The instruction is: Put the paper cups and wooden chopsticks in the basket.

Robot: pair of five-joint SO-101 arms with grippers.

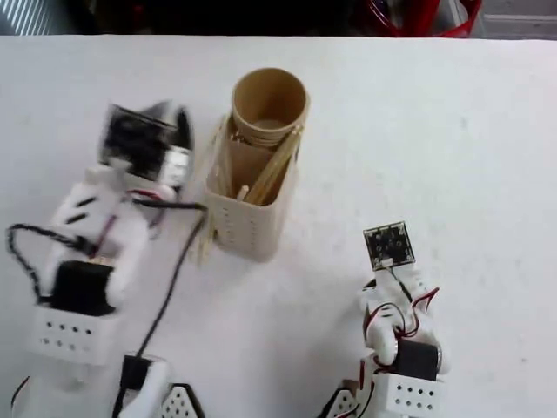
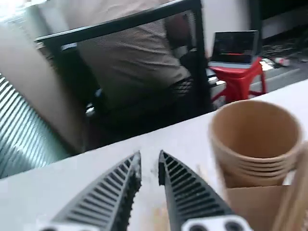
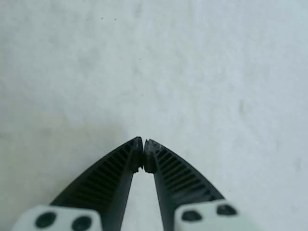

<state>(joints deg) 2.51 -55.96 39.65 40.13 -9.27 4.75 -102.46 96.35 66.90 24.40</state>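
Note:
A stack of brown paper cups (image 1: 269, 104) stands in the beige perforated basket (image 1: 246, 228) at the table's middle. Wooden chopsticks (image 1: 277, 165) lean inside the basket against the cups. A few pale chopsticks (image 1: 203, 242) lie outside, by the basket's left corner. The left arm (image 1: 130, 165) is just left of the basket. My left gripper (image 2: 149, 156) hovers above the table beside the cups (image 2: 255, 139), its fingers a narrow gap apart with nothing between them. The right arm (image 1: 392, 248) sits folded at the front right. My right gripper (image 3: 144, 142) is shut over bare table, holding nothing.
The white table (image 1: 452, 139) stretches wide to the right of the basket and behind it. A black cable (image 1: 174, 270) runs along the front left. Beyond the far table edge stand a black mesh chair (image 2: 144, 62) and a red stool (image 2: 240, 77).

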